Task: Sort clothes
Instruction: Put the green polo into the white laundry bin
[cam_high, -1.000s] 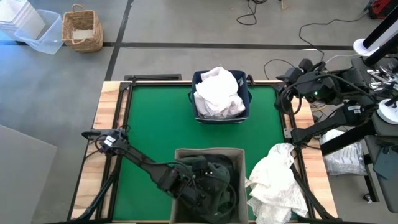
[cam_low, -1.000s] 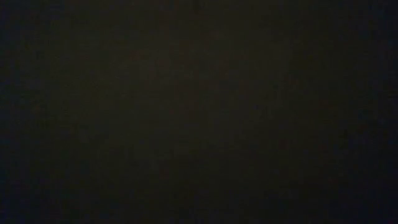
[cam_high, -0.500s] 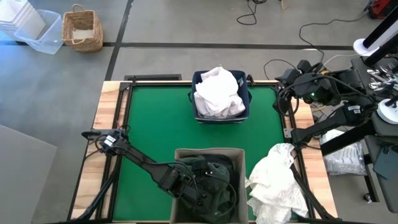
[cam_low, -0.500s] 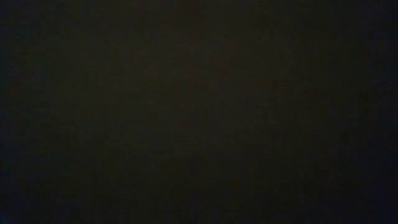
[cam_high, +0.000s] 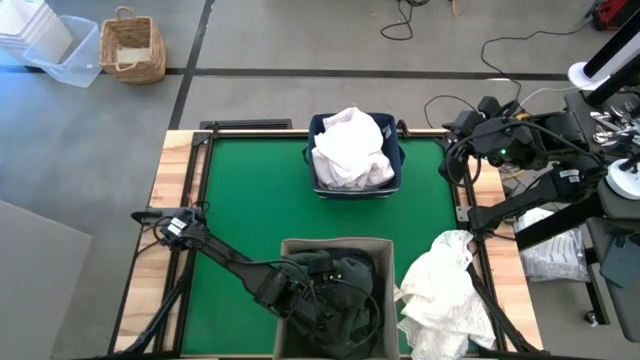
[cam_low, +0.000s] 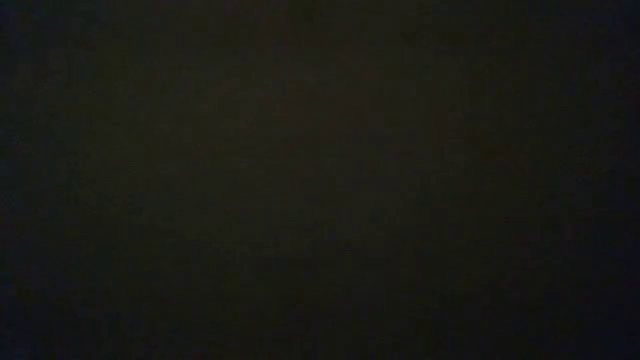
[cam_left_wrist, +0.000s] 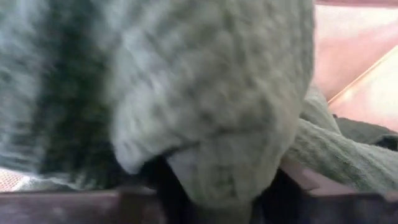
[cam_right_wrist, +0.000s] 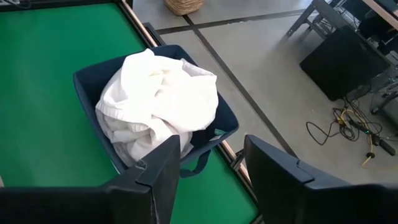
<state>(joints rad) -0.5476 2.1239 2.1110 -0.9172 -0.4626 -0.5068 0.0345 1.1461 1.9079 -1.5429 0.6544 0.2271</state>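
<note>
A beige fabric bin (cam_high: 335, 243) stands at the table's near edge, and a dark green knit garment (cam_high: 345, 280) lies in it. My left gripper (cam_high: 318, 303) reaches down into this bin among the dark cloth. That knit cloth (cam_left_wrist: 205, 93) fills the left wrist view. A navy bin (cam_high: 395, 140) at the far middle holds white clothes (cam_high: 350, 148). Another white garment (cam_high: 445, 290) lies crumpled on the mat at the near right. My right gripper (cam_right_wrist: 211, 174) hangs open high over the table's right edge, facing the navy bin (cam_right_wrist: 87, 78). The low view is dark.
Bare green mat (cam_high: 250, 190) stretches between the two bins and along the left side. On the floor past the far left corner stand a wicker basket (cam_high: 132, 45) and a clear plastic box (cam_high: 60, 50). Cables and equipment (cam_high: 590, 200) crowd the right side.
</note>
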